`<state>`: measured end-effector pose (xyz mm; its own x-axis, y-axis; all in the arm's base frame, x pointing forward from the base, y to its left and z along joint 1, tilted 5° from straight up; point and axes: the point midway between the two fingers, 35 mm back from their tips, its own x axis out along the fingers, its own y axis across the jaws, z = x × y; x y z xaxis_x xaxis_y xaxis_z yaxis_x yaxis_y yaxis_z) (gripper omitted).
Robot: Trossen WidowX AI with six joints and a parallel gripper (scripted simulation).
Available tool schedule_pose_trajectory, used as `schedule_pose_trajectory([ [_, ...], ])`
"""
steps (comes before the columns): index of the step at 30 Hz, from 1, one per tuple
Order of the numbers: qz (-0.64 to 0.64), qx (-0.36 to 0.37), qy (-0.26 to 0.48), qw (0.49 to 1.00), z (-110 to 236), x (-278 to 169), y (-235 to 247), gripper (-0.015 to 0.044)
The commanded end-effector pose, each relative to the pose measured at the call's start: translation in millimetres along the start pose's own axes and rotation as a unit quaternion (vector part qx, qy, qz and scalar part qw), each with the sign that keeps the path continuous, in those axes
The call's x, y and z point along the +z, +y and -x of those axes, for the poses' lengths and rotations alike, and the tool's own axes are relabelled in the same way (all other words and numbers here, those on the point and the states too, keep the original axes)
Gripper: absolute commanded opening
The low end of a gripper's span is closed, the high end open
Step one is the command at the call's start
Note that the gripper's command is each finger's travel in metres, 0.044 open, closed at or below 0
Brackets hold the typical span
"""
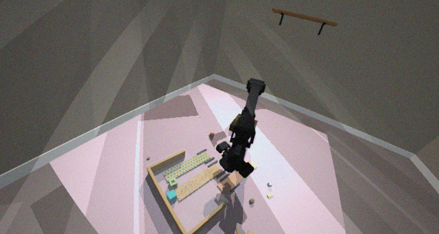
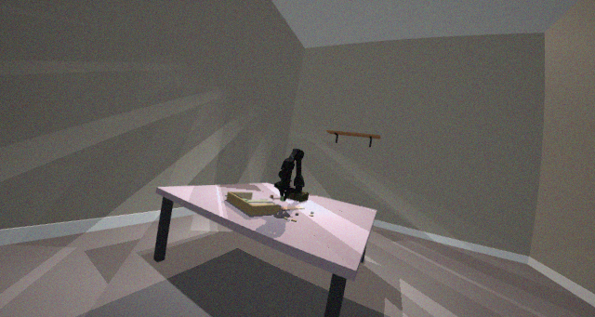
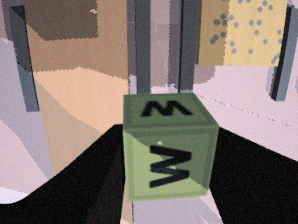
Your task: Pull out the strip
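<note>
The green cube marked W (image 3: 170, 162) fills the space between the fingers of my gripper (image 3: 160, 132) (image 1: 235, 163) in the wrist view. The gripper is shut on it and holds it above the table. The arm hides the cube in the top view. The plain orange strip (image 1: 234, 179) (image 3: 80, 100) lies below, outside the frame's open side, with nothing seen resting on its visible part. A yellow strip with grey dots (image 1: 197, 184) (image 3: 250, 30) and a green-and-yellow strip with teal dots (image 1: 188, 166) lie inside the frame.
A low wooden frame (image 1: 166, 200) (image 2: 242, 206) surrounds the strips on three sides. Inside it are a cyan cube (image 1: 171, 195) and a light green hollow block (image 1: 173, 182). Dark guide bars (image 3: 187, 50) stand by the strips. Small balls and bits lie right of the frame.
</note>
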<state>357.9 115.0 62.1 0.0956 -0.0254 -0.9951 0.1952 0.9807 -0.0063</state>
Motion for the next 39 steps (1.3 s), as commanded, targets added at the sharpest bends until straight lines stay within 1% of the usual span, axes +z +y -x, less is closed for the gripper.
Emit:
schedule_pose_trajectory([
  [1, -0.002, 0.005, -0.006, 1.000, 5.3, -9.3, -4.5, 0.0000],
  [19, -0.002, 0.004, -0.003, 1.000, 0.7, -65.1, -35.0, 0.0000],
  [22, -0.002, 0.004, -0.003, 1.000, 4.4, -65.4, -35.2, 0.0000],
  [28, -0.002, 0.004, -0.003, 1.000, 35.8, -65.6, -35.5, 0.0000],
  [39, -0.002, 0.004, -0.003, 1.000, 36.7, -65.7, -35.5, 0.0000],
])
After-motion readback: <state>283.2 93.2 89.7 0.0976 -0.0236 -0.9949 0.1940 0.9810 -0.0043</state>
